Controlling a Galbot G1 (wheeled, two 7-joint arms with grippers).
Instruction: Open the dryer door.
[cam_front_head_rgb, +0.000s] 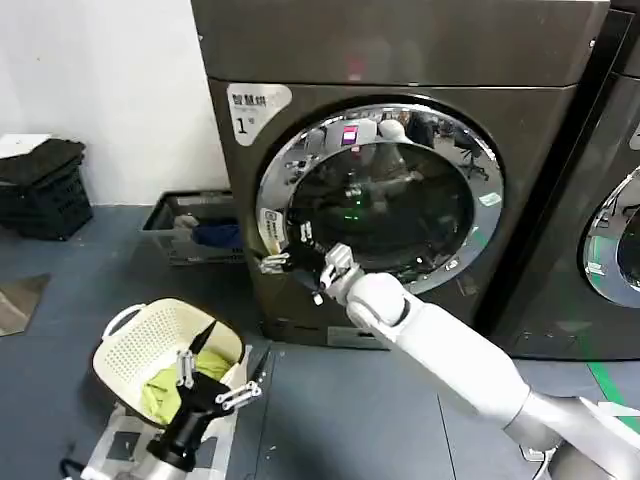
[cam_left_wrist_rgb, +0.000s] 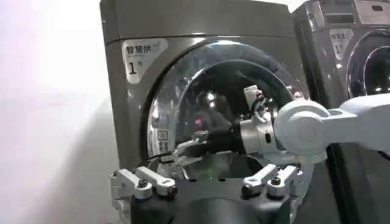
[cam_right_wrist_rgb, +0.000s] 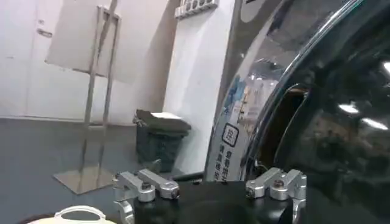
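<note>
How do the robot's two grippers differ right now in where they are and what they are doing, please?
The right gripper reaches the left edge of the dryer door; the left gripper hangs low over a cream basket. Right touches the chrome rim; left touches nothing. Both are open.

Cream laundry basket (cam_front_head_rgb: 150, 345) on floor; grey crate (cam_front_head_rgb: 190, 228) beside wall; black crate (cam_front_head_rgb: 40, 185) farther left.

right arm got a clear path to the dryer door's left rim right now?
Probably yes. The right gripper is already at the chrome ring of the dryer door, on its left edge, with nothing between. The left gripper hangs low over the laundry basket.
</note>
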